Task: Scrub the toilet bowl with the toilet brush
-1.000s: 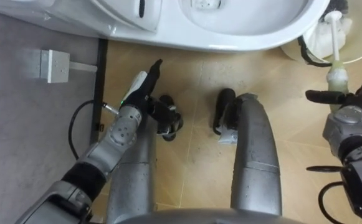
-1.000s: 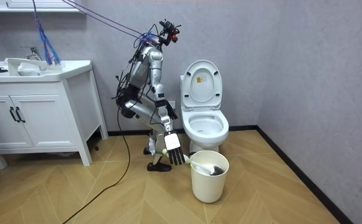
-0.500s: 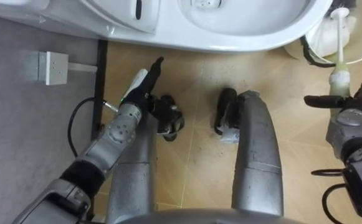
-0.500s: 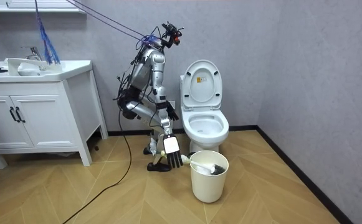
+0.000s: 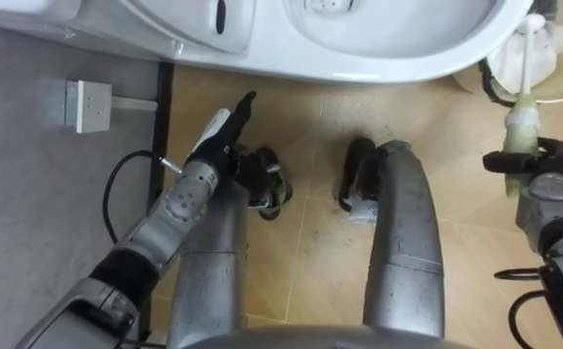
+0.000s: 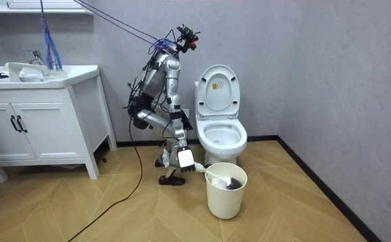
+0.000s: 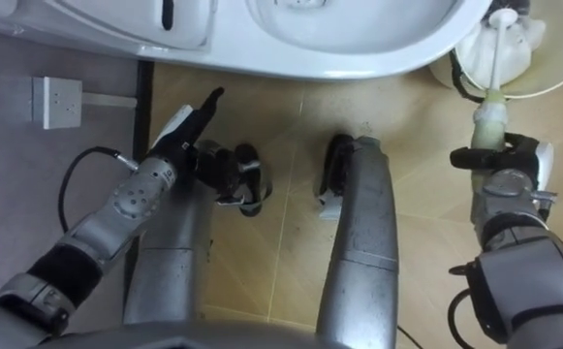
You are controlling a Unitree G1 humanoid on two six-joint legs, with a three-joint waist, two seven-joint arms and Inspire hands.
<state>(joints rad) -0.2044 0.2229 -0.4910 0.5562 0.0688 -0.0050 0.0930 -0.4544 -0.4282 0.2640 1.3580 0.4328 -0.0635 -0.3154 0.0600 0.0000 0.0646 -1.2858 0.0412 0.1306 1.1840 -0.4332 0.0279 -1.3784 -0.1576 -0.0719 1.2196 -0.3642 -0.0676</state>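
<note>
Bathroom floor at toilet (image 5: 359,63) | my right hand (image 5: 543,167) curled round brush (image 5: 520,116) in bin (image 6: 225,195) | left hand (image 5: 218,136) flat, idle | scrubbing seemingly not yet begun

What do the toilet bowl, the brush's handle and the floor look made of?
Toilet bowl: glazed ceramic, going by its glossy white rounded rim. Brush handle: likely plastic, a matte white shaft with a pale green grip. Floor: satin wood-look planks in herringbone; wood or laminate, unclear.
</note>
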